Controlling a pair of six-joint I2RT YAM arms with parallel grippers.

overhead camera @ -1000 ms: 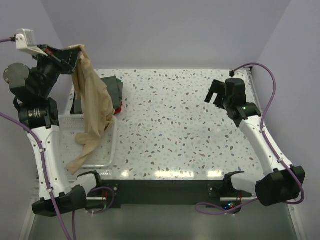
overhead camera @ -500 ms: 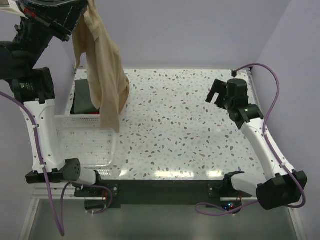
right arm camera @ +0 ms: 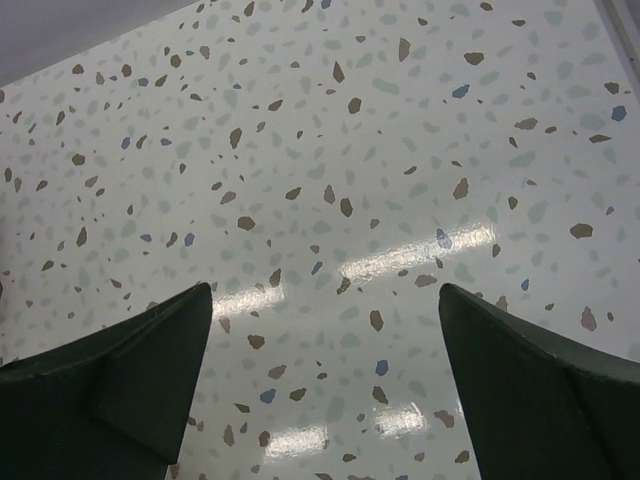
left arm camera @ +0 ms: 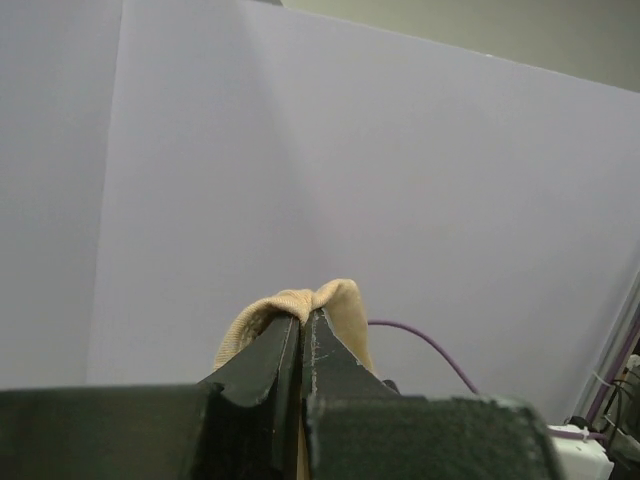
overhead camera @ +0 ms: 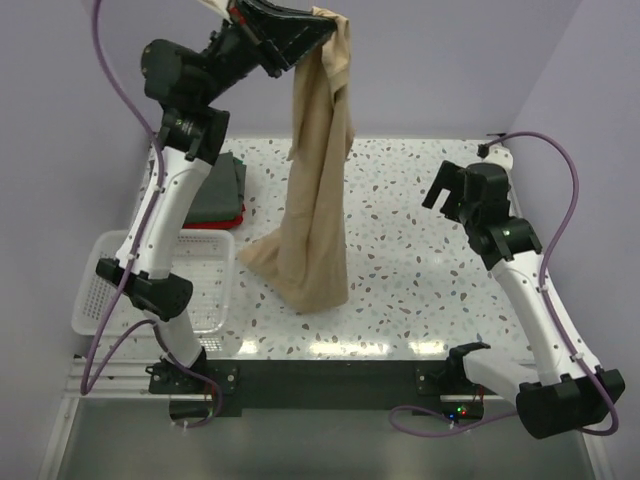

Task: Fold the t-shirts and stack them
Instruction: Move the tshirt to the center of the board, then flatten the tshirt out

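Observation:
My left gripper [overhead camera: 322, 20] is raised high above the table's back and is shut on the tan t-shirt [overhead camera: 315, 190]. The shirt hangs down in a long drape, its lower end bunched on the table near the middle. In the left wrist view the closed gripper [left arm camera: 303, 318] pinches a fold of the tan t-shirt [left arm camera: 340, 305]. A folded dark grey-green t-shirt [overhead camera: 222, 185] lies at the back left, with a red t-shirt [overhead camera: 232, 220] showing as a thin edge beneath it. My right gripper [overhead camera: 440, 190] is open and empty over the right side of the table [right arm camera: 325, 290].
A white mesh basket [overhead camera: 205, 285] stands at the front left, beside the left arm. The speckled tabletop [overhead camera: 400, 230] stretches between the hanging shirt and the right arm. Purple cables loop off both arms.
My left arm has swung the tan t-shirt from over the basket rightward to the table's middle, where its lower end now touches down. The right arm has shifted slightly.

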